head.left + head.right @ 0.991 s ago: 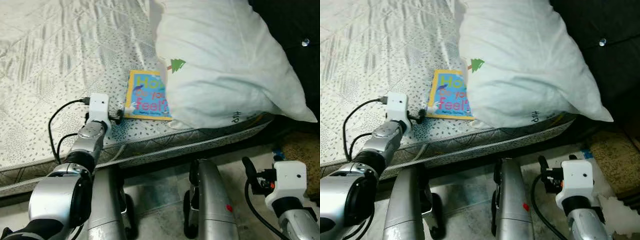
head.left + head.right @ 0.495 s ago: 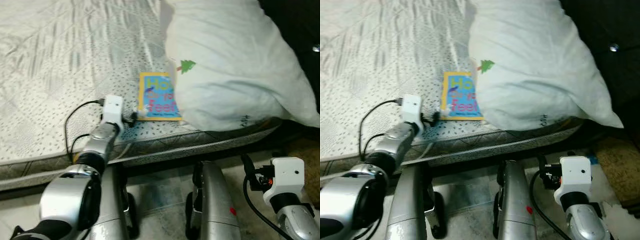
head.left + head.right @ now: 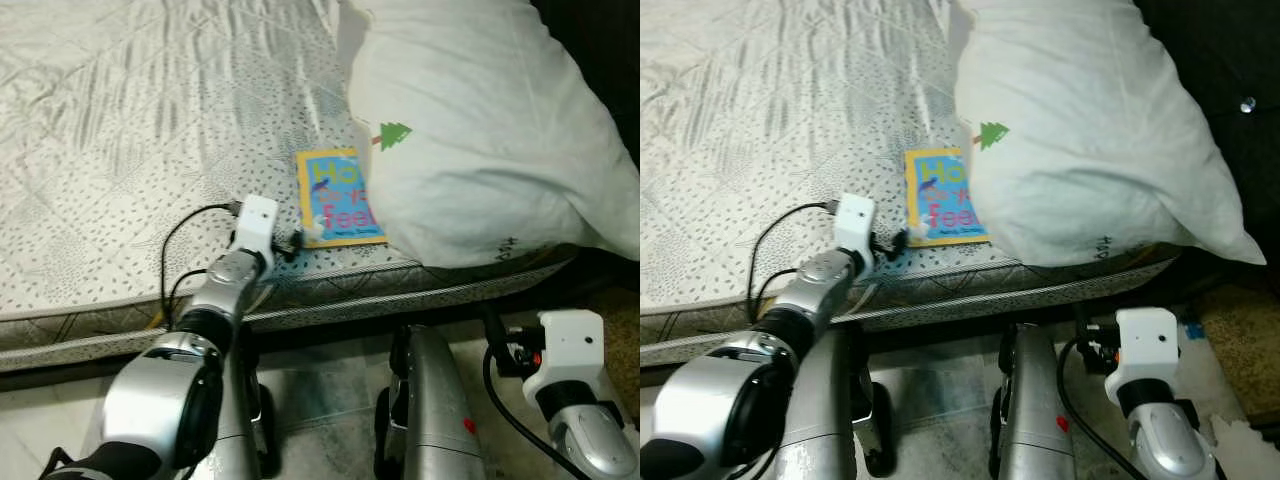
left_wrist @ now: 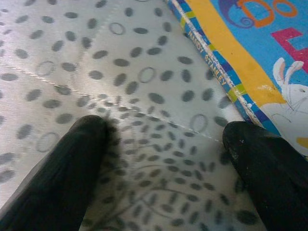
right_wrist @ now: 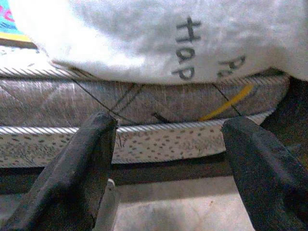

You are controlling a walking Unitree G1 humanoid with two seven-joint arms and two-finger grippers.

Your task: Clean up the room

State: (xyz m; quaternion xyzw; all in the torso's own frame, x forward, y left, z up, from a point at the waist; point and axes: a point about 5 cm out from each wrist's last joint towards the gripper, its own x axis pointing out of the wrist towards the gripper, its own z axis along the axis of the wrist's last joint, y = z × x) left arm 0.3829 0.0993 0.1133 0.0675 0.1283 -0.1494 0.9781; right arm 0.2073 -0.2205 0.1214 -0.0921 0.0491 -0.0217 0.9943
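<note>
Lying flat on the mattress (image 3: 120,150), the thin, stiff picture book (image 3: 338,197), partly under the pillow (image 3: 480,130), looks light and best pinched at its free spine edge by the spread, empty left hand (image 4: 163,144) just at its 9 o'clock.

Book (image 3: 338,198) on mattress (image 3: 130,150), partly under pillow (image 3: 480,140) at its right; left tool (image 3: 290,243) just beside book.

Bedroom in home. Bare mattress (image 3: 120,150) with quilted, speckled ticking and piped edge takes up most of head views; no sheet on it. Large white pillow (image 3: 480,130) with small green tree print and dark lettering lies at mattress corner, overhanging edge. Children's picture book (image 3: 335,200), yellow border, blue cover, partly tucked under pillow. Dark tufted headboard (image 3: 1230,70) with button behind pillow. Pale tiled floor (image 3: 930,385) below bed edge. Domestic, lived-in setting, not lab or workshop.
</note>
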